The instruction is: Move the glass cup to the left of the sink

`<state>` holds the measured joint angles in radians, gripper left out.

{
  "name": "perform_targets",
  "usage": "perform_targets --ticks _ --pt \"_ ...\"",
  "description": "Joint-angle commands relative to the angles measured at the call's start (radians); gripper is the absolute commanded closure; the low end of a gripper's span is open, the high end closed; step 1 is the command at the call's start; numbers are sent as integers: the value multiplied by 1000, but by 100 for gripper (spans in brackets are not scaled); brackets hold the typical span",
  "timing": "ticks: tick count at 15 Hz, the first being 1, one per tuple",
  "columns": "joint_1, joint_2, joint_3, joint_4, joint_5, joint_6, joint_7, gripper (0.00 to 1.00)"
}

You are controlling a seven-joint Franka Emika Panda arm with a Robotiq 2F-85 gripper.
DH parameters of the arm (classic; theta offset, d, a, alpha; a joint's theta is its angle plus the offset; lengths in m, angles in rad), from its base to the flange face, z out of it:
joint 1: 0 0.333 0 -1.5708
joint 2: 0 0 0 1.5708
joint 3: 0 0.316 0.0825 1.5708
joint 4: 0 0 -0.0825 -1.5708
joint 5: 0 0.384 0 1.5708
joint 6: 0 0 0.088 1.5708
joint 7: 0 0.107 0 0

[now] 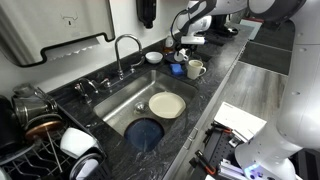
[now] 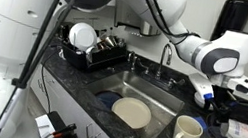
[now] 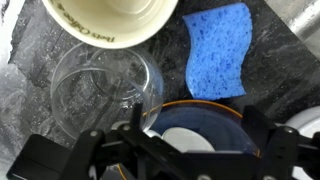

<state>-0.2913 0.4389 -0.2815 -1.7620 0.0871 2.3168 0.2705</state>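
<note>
In the wrist view the clear glass cup [image 3: 98,85] stands on the black speckled counter, just left of my left finger. My gripper [image 3: 195,118] is open and hovers over the blue plate [image 3: 215,128], which lies between the fingers. The cream mug [image 3: 110,20] stands just beyond the glass. In both exterior views the gripper [image 1: 181,46] [image 2: 222,100] hangs low over the counter beside the sink [image 1: 122,104] [image 2: 165,98]. The glass itself is too faint to make out there. The curved chrome tap [image 1: 124,48] stands behind the basin.
A blue sponge [image 3: 218,50] lies past the blue plate. The cream mug [image 1: 196,69] [image 2: 187,132] stands near the sink's end, and a white bowl [image 1: 153,57] by the tap. A cream plate [image 1: 167,104] and a blue plate [image 1: 145,132] lie in the basin. A dish rack [image 2: 92,49] stands at the other end.
</note>
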Motion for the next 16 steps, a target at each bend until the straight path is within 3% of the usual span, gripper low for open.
perform_targets --ticks 1,8,15,16 --pt "-27 74 -10 125 -16 -62 -25 0" --pt "-52 147 -38 223 -63 -254 3 0" --pt "-74 190 -6 264 32 -393 35 0" --pt "-73 196 -2 271 47 -407 43 15"
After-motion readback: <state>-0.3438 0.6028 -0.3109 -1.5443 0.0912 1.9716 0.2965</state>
